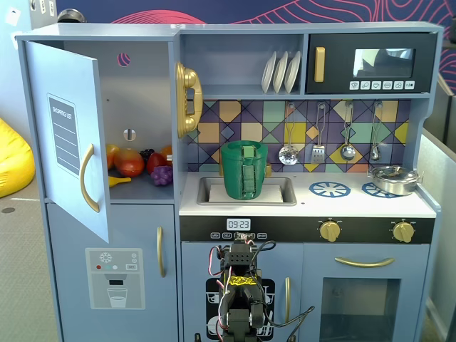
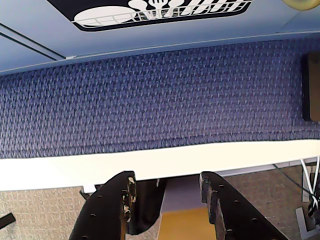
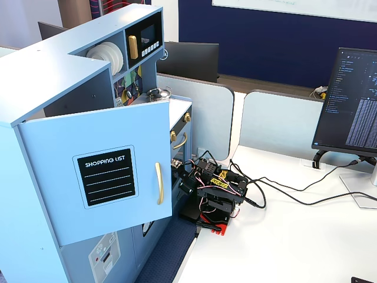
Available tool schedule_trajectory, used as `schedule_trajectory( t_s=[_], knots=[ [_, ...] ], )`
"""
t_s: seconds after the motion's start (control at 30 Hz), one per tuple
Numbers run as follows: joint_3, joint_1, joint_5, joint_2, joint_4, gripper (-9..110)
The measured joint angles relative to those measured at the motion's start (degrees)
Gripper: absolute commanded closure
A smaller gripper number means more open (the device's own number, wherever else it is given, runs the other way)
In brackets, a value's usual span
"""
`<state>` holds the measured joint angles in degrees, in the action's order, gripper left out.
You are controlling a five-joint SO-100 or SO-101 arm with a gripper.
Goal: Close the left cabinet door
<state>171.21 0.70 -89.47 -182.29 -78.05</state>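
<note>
The left cabinet door point(image 1: 68, 107) is light blue with a black "SHOPPING LIST" panel and a curved gold handle point(image 1: 87, 178). It stands wide open, swung out from the upper left cabinet. It also shows in the other fixed view point(image 3: 100, 177), sticking out over the floor. My arm point(image 1: 242, 285) sits folded low in front of the kitchen's middle, well right of and below the door. In the wrist view my gripper point(image 2: 168, 179) is open and empty. It points down over the white table edge point(image 2: 150, 167) and blue carpet point(image 2: 160, 100).
Toy fruit point(image 1: 139, 164) lies inside the open cabinet. A green basket point(image 1: 244, 169) stands in the sink and a pot point(image 1: 394, 178) on the stove. The arm base point(image 3: 215, 194) sits on a white desk with cables and a monitor point(image 3: 353, 100).
</note>
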Motion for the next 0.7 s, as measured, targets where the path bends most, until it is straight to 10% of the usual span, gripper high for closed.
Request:
schedule_trajectory(
  t_s=[0.5,0.7],
  knots=[
    [0.0,0.5,0.0,0.0,0.0,102],
    [-4.0,-18.4,5.3,0.2,1.3,102]
  ],
)
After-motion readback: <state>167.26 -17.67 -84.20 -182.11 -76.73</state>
